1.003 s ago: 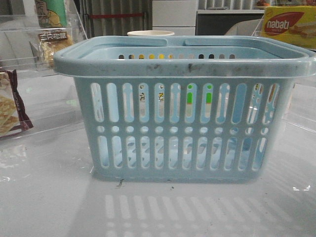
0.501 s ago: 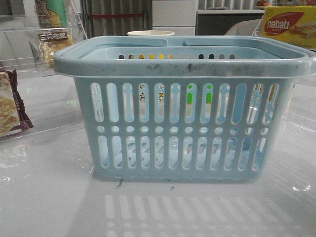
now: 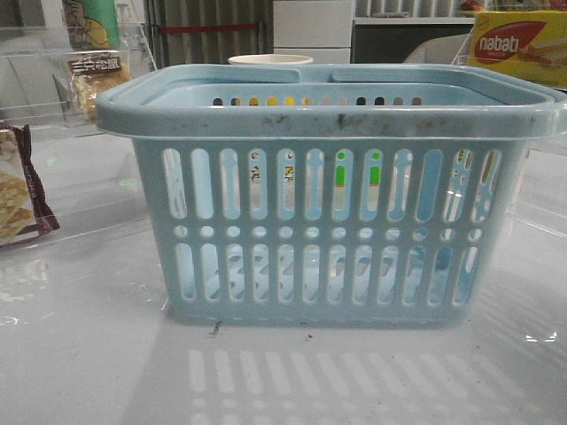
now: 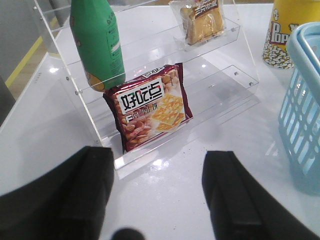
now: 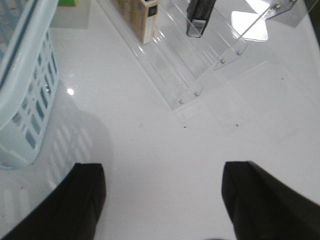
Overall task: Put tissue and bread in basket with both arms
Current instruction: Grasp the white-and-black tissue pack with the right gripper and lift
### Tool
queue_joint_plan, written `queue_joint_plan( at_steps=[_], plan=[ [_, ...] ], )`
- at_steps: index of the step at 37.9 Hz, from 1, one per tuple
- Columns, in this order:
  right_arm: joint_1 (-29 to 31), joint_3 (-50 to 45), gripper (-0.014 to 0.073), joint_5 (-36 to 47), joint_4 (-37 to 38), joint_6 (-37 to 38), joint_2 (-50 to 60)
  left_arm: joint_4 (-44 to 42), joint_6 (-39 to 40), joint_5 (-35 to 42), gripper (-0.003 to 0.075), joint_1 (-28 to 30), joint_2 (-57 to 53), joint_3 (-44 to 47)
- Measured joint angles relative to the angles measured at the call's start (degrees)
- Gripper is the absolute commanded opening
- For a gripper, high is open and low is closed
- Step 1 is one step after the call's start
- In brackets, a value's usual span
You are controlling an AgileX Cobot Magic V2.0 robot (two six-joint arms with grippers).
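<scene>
The light-blue basket point(image 3: 328, 190) stands mid-table; its side shows in the left wrist view point(image 4: 305, 110) and the right wrist view point(image 5: 25, 75). The bread point(image 4: 202, 20), a clear pack with a dark label band, sits on an upper step of a clear acrylic rack, also seen in the front view point(image 3: 93, 75). The tissue point(image 5: 200, 17), a dark packet, stands on another acrylic rack. My left gripper point(image 4: 157, 195) is open and empty above the table in front of the left rack. My right gripper point(image 5: 162, 200) is open and empty above the table, short of the right rack.
On the left rack point(image 4: 150, 155) are a maroon snack bag point(image 4: 150, 107) and a green bottle point(image 4: 97, 42). A yellow popcorn cup point(image 4: 280, 35) stands behind the basket. The right rack point(image 5: 200, 75) also holds a tan box point(image 5: 142, 17). A Nabati box point(image 3: 518, 44) sits at the back right.
</scene>
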State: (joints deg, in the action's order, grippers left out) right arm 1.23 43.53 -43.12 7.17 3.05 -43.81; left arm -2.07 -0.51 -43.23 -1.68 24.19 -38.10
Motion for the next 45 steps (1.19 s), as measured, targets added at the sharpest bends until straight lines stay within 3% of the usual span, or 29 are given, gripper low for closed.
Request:
queue_joint_plan(
  at_steps=[8,13,18,25,39,45],
  plan=[
    [0.5,10.2,0.0591,0.0,4.1,2.3,-13.9,0.0,0.1,0.0,0.0353,0.0,0.0,0.0],
    [5.2,20.4,0.0591,-3.2,4.1,2.5,-24.9,0.0,0.1,0.0,0.0307,0.0,0.0,0.0],
    [8.2,29.8,0.0591,-8.1,-0.3,-0.2,-35.3,0.0,0.1,0.0,0.0262,0.0,0.0,0.0],
    [8.3,38.9,0.0591,-8.7,-5.5,-4.2,-47.0,0.0,0.1,0.0,0.0200,0.0,0.0,0.1],
    [8.3,41.7,0.0591,4.0,-4.4,-4.8,-59.3,-0.1,0.5,0.0,0.0095,0.0,0.0,0.1],
    [8.3,41.7,0.0591,8.1,-3.1,-4.8,-60.6,-0.1,0.5,0.0,0.0091,0.0,0.0,0.1]
  ],
)
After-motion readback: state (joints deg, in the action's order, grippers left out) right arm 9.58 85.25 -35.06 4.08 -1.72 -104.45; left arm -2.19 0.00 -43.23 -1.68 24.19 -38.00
